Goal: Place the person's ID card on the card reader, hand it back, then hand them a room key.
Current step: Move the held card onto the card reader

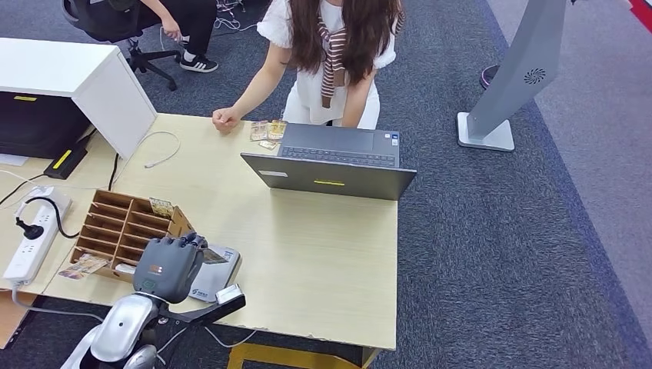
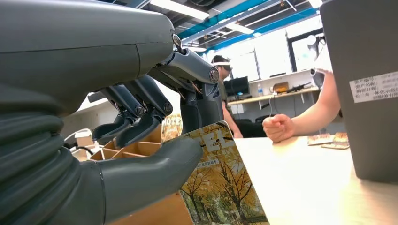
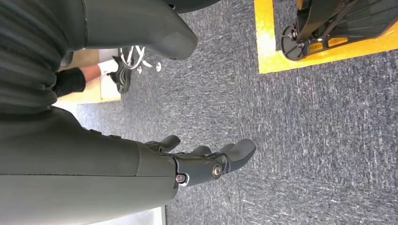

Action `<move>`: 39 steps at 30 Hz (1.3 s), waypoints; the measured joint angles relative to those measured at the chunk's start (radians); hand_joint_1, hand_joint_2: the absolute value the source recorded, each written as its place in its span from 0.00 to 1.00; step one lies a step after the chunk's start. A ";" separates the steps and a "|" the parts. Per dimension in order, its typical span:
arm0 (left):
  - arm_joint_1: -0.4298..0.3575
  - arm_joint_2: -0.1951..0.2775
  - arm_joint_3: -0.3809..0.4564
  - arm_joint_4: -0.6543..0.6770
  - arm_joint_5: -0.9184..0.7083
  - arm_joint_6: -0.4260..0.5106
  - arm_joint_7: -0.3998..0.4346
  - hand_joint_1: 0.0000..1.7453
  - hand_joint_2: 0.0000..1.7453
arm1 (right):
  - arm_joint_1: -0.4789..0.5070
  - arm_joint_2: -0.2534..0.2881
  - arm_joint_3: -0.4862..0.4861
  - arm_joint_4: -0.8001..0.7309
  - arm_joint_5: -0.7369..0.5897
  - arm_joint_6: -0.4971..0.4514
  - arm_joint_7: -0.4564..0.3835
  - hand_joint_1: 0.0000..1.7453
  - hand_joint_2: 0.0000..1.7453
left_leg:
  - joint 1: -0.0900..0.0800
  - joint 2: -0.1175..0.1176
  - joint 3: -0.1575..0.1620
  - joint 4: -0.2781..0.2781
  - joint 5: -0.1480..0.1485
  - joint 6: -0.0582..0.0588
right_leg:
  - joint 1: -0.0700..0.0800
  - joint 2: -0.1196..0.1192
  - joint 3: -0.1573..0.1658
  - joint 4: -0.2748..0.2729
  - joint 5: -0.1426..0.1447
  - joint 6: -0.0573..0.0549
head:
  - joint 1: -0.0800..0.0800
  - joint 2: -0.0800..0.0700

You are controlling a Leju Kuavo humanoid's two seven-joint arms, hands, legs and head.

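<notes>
My left hand (image 1: 167, 265) hovers over the near left corner of the table, above the white card reader (image 1: 219, 278). It pinches a card printed with yellow autumn trees (image 2: 220, 185) between thumb and fingers; the card's edge (image 1: 214, 256) sticks out over the reader. A wooden slotted organizer (image 1: 115, 227) beside the hand holds a yellowish card (image 1: 161, 206). Across the table a person rests a closed fist (image 1: 225, 118) on the top, near several small cards (image 1: 267, 131). My right hand (image 3: 206, 161) hangs over the carpet with fingers apart, holding nothing.
An open grey laptop (image 1: 330, 165) stands at the far right of the table. A power strip (image 1: 31, 240) and cables lie at the left, beside a white cabinet (image 1: 84, 77). A grey floor stand (image 1: 507, 88) is at the right, and another person sits at the back left.
</notes>
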 joint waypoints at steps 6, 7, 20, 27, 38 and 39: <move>0.009 0.015 0.000 0.011 0.008 -0.045 0.032 1.00 1.00 | 0.000 0.000 0.000 0.000 0.009 -0.002 0.003 0.00 1.00 | 0.000 0.000 0.000 0.000 0.000 0.000 | 0.000 0.000 0.000 0.000 0.000 0.000 | 0.000 0.000; 0.010 0.018 0.000 0.013 0.008 -0.050 0.037 1.00 1.00 | 0.000 0.000 0.000 0.000 0.009 -0.003 0.004 0.00 1.00 | 0.000 0.000 0.000 0.000 0.000 0.000 | 0.000 0.000 0.000 0.000 0.000 0.000 | 0.000 0.000; 0.015 0.041 0.000 0.023 0.017 -0.091 0.061 1.00 1.00 | 0.000 0.000 0.000 0.000 0.010 -0.004 0.011 0.00 1.00 | 0.000 0.000 0.000 0.000 0.000 0.000 | 0.000 0.000 0.000 0.000 0.000 0.000 | 0.000 0.000; 0.015 0.057 0.000 0.023 0.033 -0.119 0.067 1.00 1.00 | 0.000 0.000 0.000 0.000 0.011 -0.004 0.011 0.00 1.00 | 0.000 0.000 0.000 0.000 0.000 0.000 | 0.000 0.000 0.000 0.000 0.000 0.000 | 0.000 0.000; -0.027 0.024 0.000 0.026 0.019 -0.003 0.055 1.00 1.00 | 0.000 0.000 0.000 0.000 0.014 -0.001 0.010 0.00 1.00 | 0.000 -0.001 0.000 0.000 0.000 0.000 | 0.000 -0.001 0.000 0.000 0.000 0.000 | 0.000 0.000; -0.038 0.012 0.000 0.026 0.016 0.018 0.053 1.00 1.00 | -0.001 0.000 0.000 0.000 0.017 -0.001 0.010 0.00 1.00 | 0.000 -0.001 0.000 0.000 0.000 0.000 | 0.000 -0.001 0.001 0.000 0.000 0.000 | 0.000 0.000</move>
